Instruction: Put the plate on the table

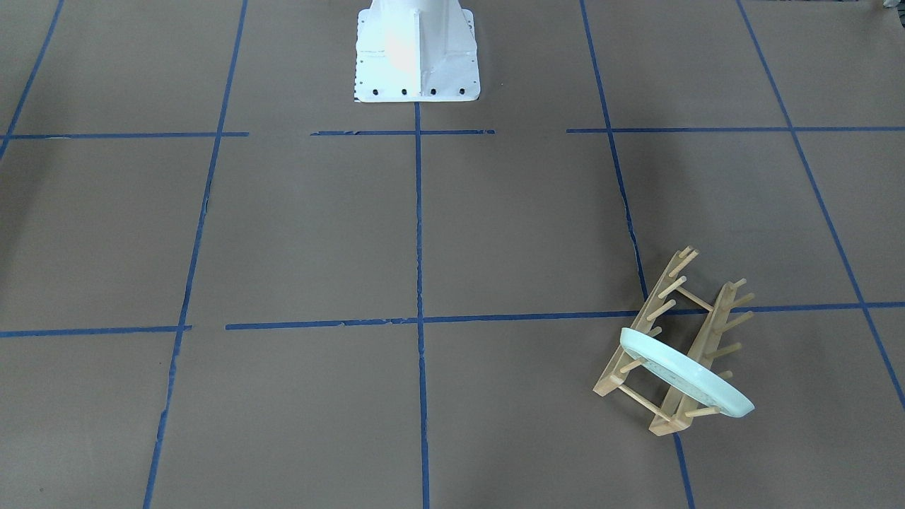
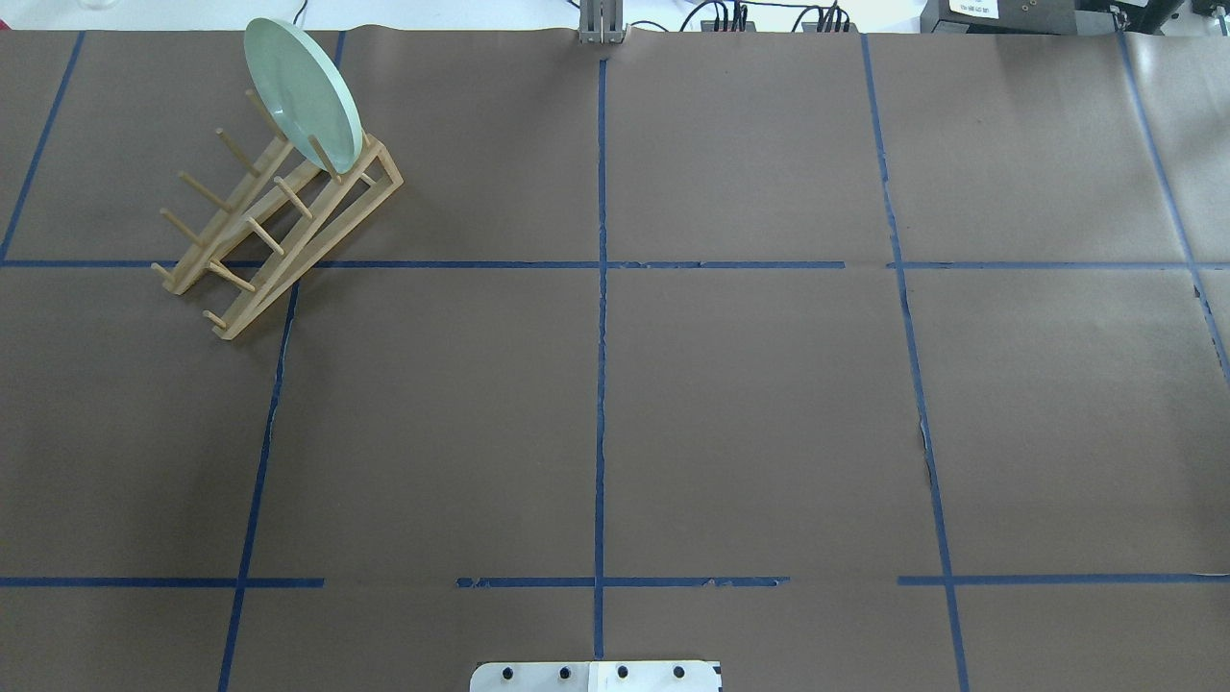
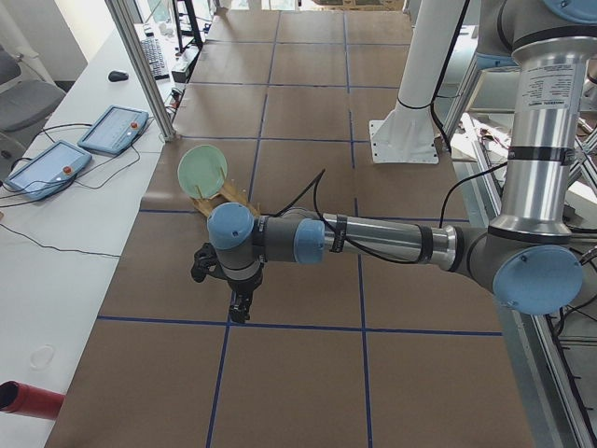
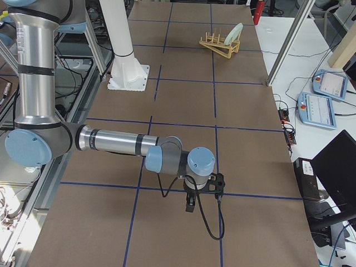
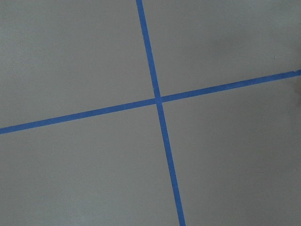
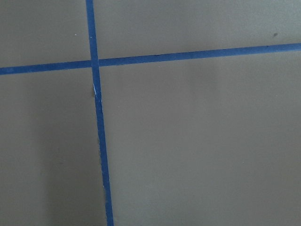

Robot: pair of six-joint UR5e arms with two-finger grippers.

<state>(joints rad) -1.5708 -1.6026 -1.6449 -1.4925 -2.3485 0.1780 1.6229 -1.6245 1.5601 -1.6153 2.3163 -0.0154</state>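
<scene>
Wooden peg rack [image 2: 288,226]: two rails, pegs pointing up, set at an angle to the tape grid. On the white side bench, one tablet [image 3: 114,128] and a second tablet [image 3: 47,168] side by side, cabled. Mouse [image 3: 118,76] and keyboard [image 3: 154,56] behind them. Metal post [image 3: 140,65] just beside the tablets. Red cylinder [image 3: 28,399] at the bench's near end.

Left gripper [image 3: 240,314]: seen only from the side, hanging near the wooden rack [image 3: 235,197], small and dark, fingers wide open; right gripper [image 4: 190,207]: likewise small and dark, well apart from the rack, fingers equally wide open. Wooden rack: in the exterior left view largely hidden behind the left arm [image 3: 280,239]. White robot base [image 1: 417,60]: cut off by the top edge of the front-facing view and the bottom edge of the overhead view.
</scene>
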